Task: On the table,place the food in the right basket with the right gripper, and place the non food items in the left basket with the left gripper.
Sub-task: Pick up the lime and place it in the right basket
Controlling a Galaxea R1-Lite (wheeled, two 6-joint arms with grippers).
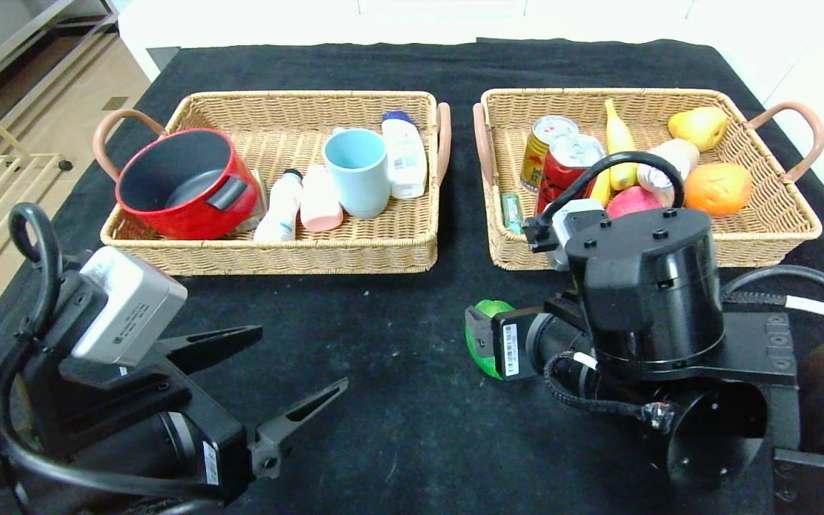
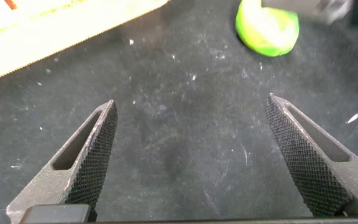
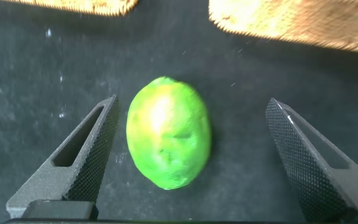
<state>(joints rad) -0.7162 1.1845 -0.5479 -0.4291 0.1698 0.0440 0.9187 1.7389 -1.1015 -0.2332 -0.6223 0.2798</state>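
Right gripper (image 3: 188, 162) astride lime (image 3: 168, 132), lengthwise

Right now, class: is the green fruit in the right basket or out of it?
Out. The green fruit lies on the black table before the right basket, between the right gripper's open jaws.

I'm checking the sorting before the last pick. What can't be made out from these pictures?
- Green fruit, head view: mostly hidden behind the right end effector; its exact kind is unclear.
- Right basket, head view: near wall and some contents covered by the right arm.
- Labels on the cans and white bottle: too small to read.
- Left basket, left wrist view: cut off by the edge.
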